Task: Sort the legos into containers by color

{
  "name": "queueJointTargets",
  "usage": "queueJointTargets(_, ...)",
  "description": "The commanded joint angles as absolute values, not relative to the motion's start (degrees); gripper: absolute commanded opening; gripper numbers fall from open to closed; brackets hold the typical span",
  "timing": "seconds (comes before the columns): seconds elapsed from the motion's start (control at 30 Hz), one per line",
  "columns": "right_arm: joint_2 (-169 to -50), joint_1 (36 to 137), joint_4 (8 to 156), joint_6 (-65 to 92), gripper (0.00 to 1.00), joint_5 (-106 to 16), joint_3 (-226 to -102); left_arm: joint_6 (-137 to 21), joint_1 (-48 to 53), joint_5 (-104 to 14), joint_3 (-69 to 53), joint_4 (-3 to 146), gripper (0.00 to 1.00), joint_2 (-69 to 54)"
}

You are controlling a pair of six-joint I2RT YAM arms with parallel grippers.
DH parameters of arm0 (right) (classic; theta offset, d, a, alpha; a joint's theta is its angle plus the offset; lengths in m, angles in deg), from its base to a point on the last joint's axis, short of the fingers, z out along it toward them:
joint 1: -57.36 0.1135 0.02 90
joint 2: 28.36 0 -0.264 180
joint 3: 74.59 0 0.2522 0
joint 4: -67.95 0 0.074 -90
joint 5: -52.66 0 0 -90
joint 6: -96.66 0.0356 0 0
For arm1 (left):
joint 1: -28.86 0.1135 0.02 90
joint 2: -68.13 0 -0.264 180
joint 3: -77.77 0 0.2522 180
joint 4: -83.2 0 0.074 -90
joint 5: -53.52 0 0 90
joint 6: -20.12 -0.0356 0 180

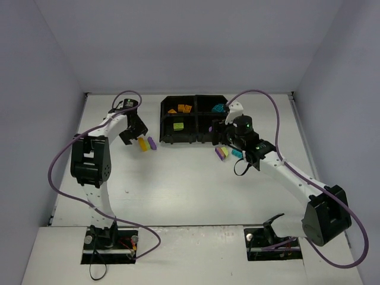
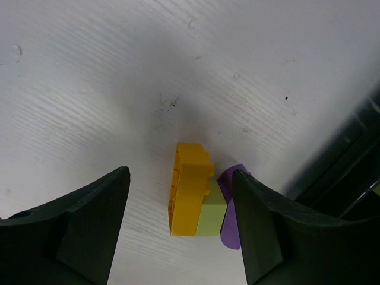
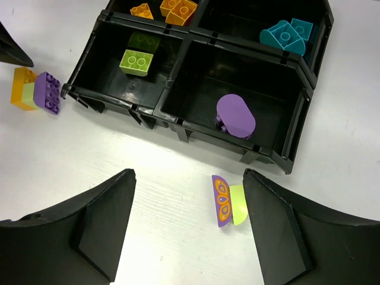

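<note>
My left gripper [image 2: 179, 178] hangs open over an orange brick [image 2: 189, 202] with a yellow-green piece [image 2: 212, 218] against it, and my finger [image 2: 258, 231] hides most of a purple brick [image 2: 229, 228]. My right gripper [image 3: 187, 181], also open, is above a purple-and-green piece [image 3: 227, 200] just outside the black tray [image 3: 178, 127]. Its bins hold orange bricks [image 3: 178, 10] cut off at the frame edge, teal bricks [image 3: 285, 35], a green brick [image 3: 138, 61] and a rounded purple brick [image 3: 236, 114].

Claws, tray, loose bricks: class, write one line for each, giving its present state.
Left claw: open, empty.
Right claw: open, empty.
Tray: each compartment holds one colour.
Orange-green-purple cluster: on table, unsorted.
Purple-green pair: on table, unsorted.
</note>
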State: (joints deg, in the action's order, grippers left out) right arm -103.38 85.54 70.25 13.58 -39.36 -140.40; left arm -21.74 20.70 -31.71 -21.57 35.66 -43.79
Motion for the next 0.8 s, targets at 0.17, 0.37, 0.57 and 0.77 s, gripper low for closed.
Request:
queueJointTargets(0.17,-99.5,85.8,68.7,15.4,0.69,-39.4,-139.7,-22.2,20.7,-34.6,-22.5,38.1,0.60,-42.4)
queueJointTargets(0.37,-99.9,86.0,69.1,15.5,0.70,-39.4,-139.2,-22.6,20.7,-33.9,-22.2,37.3,0.52,-45.1)
queueJointTargets(0.57,-99.8,86.5,69.6,15.5,0.70,-40.1,-139.7,-23.7,20.7,-34.2,-21.4,38.4,0.39,-45.5)
queueJointTargets(0.77,-100.8,86.9,70.1,15.6,0.70,-43.1,-141.8,-26.2,20.6,-36.1,-19.9,41.3,0.16,-42.9)
